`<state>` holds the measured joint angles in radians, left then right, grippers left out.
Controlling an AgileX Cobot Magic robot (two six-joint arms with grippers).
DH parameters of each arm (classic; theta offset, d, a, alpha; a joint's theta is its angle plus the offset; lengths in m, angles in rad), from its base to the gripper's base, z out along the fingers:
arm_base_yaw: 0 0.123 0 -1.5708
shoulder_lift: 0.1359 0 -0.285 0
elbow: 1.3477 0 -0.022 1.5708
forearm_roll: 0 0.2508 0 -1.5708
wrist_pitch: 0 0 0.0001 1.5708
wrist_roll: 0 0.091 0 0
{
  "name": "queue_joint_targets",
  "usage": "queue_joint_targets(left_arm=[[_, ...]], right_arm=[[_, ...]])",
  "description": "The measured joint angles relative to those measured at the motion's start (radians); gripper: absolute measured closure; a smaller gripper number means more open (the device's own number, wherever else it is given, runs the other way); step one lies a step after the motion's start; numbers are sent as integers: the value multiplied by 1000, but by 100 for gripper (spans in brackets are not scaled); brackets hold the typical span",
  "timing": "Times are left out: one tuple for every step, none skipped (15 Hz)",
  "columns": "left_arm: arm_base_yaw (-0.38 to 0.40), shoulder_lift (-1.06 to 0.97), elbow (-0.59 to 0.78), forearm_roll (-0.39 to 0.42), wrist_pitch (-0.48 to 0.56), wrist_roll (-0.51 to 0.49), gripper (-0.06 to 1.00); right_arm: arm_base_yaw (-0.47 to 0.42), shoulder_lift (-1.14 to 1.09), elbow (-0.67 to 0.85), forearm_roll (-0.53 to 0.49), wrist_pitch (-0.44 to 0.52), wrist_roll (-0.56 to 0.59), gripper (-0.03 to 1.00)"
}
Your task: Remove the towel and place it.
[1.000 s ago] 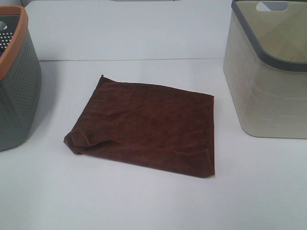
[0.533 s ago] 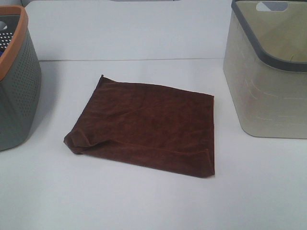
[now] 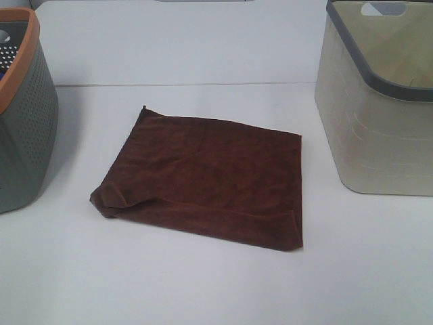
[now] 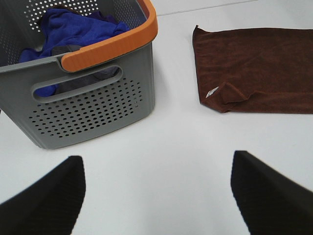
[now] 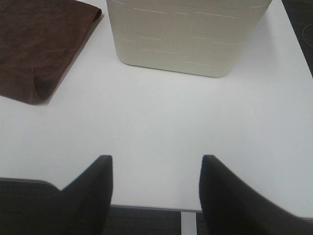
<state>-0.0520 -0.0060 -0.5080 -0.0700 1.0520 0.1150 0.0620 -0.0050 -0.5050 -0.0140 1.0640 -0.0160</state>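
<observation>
The dark reddish-brown towel [image 3: 206,179] lies flat on the white table [image 3: 203,284] between two bins, with its near-left corner folded over. It also shows in the left wrist view [image 4: 254,68] and the right wrist view [image 5: 39,44]. My left gripper [image 4: 156,196] is open and empty above bare table, short of the grey bin and the towel. My right gripper [image 5: 154,196] is open and empty over the table's front edge, short of the beige bin. Neither gripper shows in the exterior high view.
A grey perforated bin with an orange rim [image 3: 20,115] stands at the left and holds blue cloth [image 4: 73,29]. A beige bin with a grey rim [image 3: 379,101] stands at the right [image 5: 186,34]. The table's front edge [image 5: 146,208] lies under the right gripper.
</observation>
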Motion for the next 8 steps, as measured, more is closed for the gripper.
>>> queue_joint_targets(left_arm=[[0,0,0,-1,0,-3,17],[0,0,0,-1,0,-2,17],[0,0,0,-1,0,-2,17],[0,0,0,-2,0,-2,17],[0,0,0,-2,0,-2,17],[0,0,0,-2,0,-2,17],[0,0,0,-2,0,-2,17],[0,0,0,-2,0,-2,17]], right_arm=[[0,0,0,0,0,0,51],[0,0,0,0,0,0,51],[0,0,0,0,0,-1,51],[0,0,0,0,0,-1,51],[0,0,0,0,0,-1,51],[0,0,0,0,0,-1,51],[0,0,0,0,0,-1,51],[0,0,0,0,0,-1,51]])
